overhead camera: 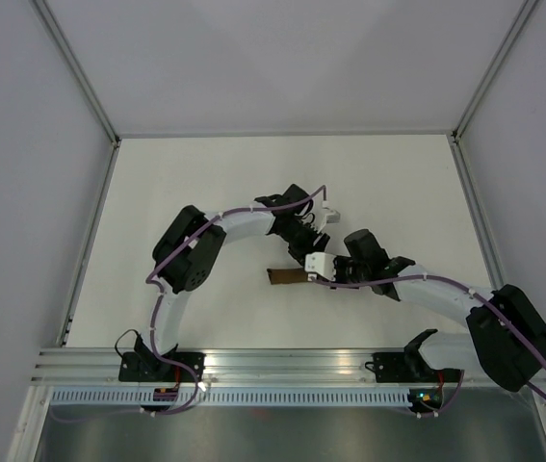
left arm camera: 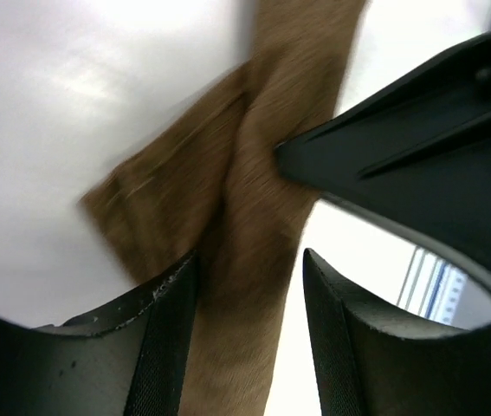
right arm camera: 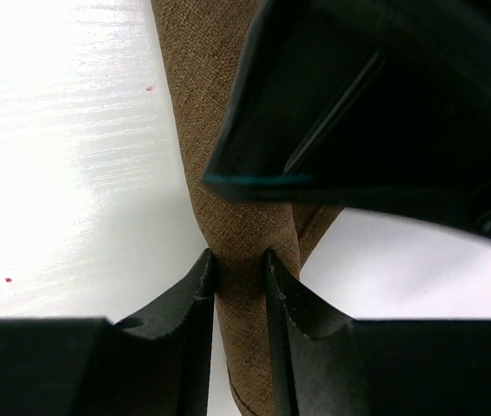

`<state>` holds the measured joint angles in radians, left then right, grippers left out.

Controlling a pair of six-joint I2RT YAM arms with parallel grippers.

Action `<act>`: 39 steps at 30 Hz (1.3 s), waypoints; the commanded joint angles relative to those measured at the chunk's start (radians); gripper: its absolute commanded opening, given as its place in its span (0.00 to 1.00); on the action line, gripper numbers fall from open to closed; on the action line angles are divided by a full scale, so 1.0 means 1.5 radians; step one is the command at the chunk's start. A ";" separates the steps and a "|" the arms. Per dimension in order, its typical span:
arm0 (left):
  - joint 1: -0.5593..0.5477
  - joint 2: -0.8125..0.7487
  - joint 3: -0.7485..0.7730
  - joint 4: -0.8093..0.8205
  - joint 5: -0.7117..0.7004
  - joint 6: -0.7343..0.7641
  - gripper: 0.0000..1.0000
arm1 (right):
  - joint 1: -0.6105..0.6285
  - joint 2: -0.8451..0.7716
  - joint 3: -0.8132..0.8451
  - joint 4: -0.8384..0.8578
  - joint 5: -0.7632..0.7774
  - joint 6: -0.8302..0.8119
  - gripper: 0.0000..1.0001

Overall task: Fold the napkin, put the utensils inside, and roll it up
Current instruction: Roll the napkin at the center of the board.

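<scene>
The napkin (overhead camera: pixel 284 277) is a narrow brown roll lying on the white table, with a loose flap (left arm camera: pixel 154 204) spreading off one side. My right gripper (right arm camera: pixel 241 264) is shut on the roll (right arm camera: pixel 197 104), and both fingers press into the cloth. My left gripper (left arm camera: pixel 249 269) straddles the same roll (left arm camera: pixel 267 156) with its jaws open; one finger lies against the cloth and the other stands clear, with white table showing in the gap. From above, both grippers meet near the roll's middle, left gripper (overhead camera: pixel 313 260) and right gripper (overhead camera: pixel 338 271). The utensils are hidden.
The dark body of the right gripper (left arm camera: pixel 418 147) fills the upper right of the left wrist view. The left gripper's body (right arm camera: pixel 375 104) crowds the top right of the right wrist view. Grey walls enclose the table (overhead camera: pixel 205 192), and an aluminium rail (overhead camera: pixel 282 364) runs along the near edge.
</scene>
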<state>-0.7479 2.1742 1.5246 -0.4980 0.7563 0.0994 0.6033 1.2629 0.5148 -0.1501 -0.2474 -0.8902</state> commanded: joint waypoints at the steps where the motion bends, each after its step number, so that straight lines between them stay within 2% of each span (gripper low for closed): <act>1: 0.045 -0.053 -0.062 0.047 -0.161 -0.075 0.58 | -0.012 0.027 0.025 -0.090 -0.032 0.004 0.09; 7: 0.103 -0.156 -0.155 0.162 -0.265 -0.169 0.58 | -0.042 0.080 0.072 -0.142 -0.072 -0.011 0.08; 11: 0.129 -0.255 -0.227 0.244 -0.324 -0.194 0.59 | -0.064 0.124 0.114 -0.182 -0.101 -0.027 0.08; 21: 0.113 -0.505 -0.459 0.502 -0.497 -0.165 0.63 | -0.133 0.309 0.304 -0.352 -0.181 -0.087 0.06; 25: 0.069 -0.591 -0.541 0.590 -0.543 -0.078 0.67 | -0.151 0.391 0.368 -0.423 -0.200 -0.106 0.06; 31: -0.052 -0.580 -0.528 0.573 -0.610 0.074 0.70 | -0.167 0.489 0.475 -0.510 -0.222 -0.116 0.05; 39: -0.183 -0.462 -0.467 0.520 -0.649 0.196 0.68 | -0.170 0.560 0.553 -0.558 -0.223 -0.107 0.05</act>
<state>-0.9684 1.4151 0.7570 0.2939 -0.1703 0.2493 0.3408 2.0018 1.3590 -0.9962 -0.6579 -1.0027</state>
